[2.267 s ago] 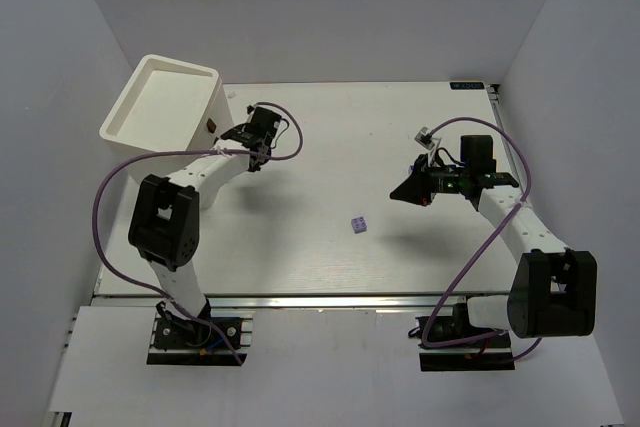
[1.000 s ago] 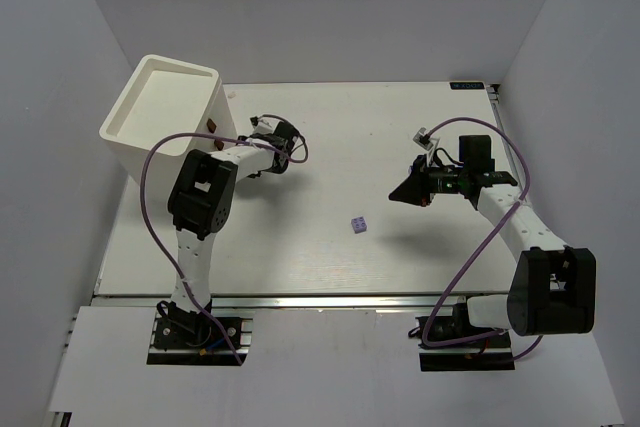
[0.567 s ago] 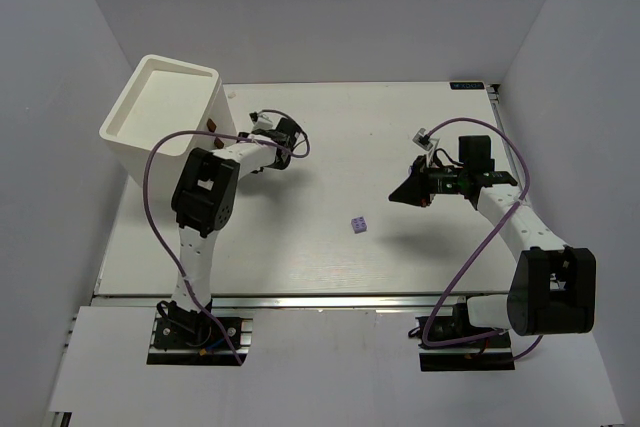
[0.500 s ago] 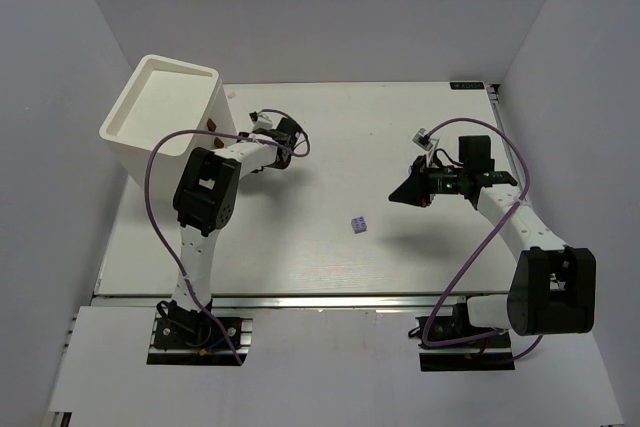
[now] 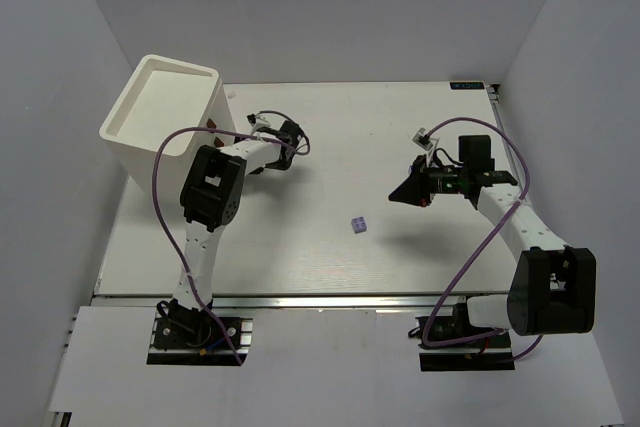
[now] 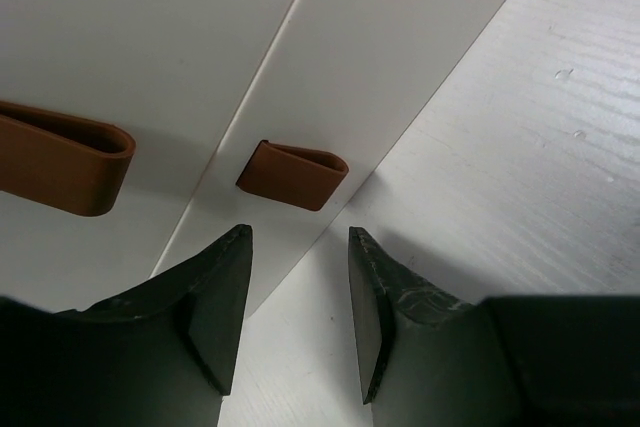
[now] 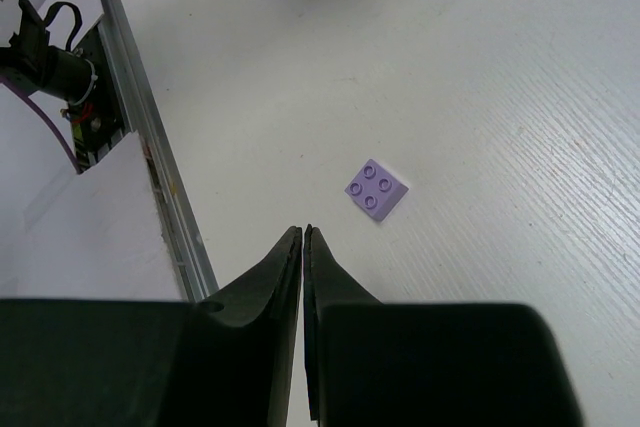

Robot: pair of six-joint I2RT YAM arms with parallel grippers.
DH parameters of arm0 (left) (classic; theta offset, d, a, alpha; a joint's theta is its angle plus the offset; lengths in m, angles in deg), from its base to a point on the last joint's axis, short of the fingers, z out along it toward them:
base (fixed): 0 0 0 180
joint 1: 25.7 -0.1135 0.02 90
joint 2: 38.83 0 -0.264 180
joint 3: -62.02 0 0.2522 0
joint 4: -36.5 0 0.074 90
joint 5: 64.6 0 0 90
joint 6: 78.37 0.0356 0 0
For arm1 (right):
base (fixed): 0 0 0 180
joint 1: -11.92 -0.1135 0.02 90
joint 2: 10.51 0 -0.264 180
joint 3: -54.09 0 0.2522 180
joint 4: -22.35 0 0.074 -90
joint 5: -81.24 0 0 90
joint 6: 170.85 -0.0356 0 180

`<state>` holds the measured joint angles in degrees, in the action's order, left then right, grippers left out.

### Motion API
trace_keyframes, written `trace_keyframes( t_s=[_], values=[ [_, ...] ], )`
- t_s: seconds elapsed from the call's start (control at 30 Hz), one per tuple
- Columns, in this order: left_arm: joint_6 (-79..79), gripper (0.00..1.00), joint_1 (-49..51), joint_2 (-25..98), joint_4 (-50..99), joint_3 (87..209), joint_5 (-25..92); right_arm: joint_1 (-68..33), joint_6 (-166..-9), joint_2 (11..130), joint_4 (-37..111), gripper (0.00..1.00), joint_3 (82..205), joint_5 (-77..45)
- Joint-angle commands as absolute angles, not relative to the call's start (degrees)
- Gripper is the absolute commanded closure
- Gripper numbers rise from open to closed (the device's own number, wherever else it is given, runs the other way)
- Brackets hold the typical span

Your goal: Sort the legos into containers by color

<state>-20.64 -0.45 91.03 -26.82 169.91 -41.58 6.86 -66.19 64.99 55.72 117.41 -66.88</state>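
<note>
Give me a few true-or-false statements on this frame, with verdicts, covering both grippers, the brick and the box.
1. A single lavender lego lies studs up on the table. True.
2. The right gripper is holding that lego. False: its jaws are shut on nothing, and the lego lies apart from it.
3. The left gripper is open and pointed at a brown knob. True.
4. The cream-white box stands at the table's far right. False: it stands at the far left, beside the left gripper.
</note>
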Motion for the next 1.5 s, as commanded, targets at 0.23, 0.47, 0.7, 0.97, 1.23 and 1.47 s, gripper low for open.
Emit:
trace_keyframes(
  t_s=[0.23,0.47,0.7,0.97,1.23,1.47],
  values=[
    [-30.3,0.47,-0.4,92.9,-32.5,175.8,-43.5,6.6,-64.8,65.3,56.4,0.91,120.1,-68.9],
    [-35.1,0.47,-0.4,95.7,-37.1,179.3,-45.6,6.6,-64.5,65.0,56.7,0.91,120.3,-69.1],
    [-40.4,0.46,-0.4,99.0,-43.6,184.1,-48.1,6.6,-64.1,64.9,57.2,0.91,120.7,-69.5],
    [-40.7,0.44,-0.9,99.4,-44.5,184.9,-49.6,6.8,-64.0,64.8,57.4,0.91,120.8,-70.0],
    [-40.1,0.43,-1.4,100.8,-44.6,187.1,-50.0,6.9,-64.0,64.8,57.6,0.91,120.8,-70.0],
    [-39.9,0.44,-1.4,101.7,-44.5,188.5,-49.9,6.9,-63.8,64.7,57.6,0.91,120.8,-70.2]
  ],
)
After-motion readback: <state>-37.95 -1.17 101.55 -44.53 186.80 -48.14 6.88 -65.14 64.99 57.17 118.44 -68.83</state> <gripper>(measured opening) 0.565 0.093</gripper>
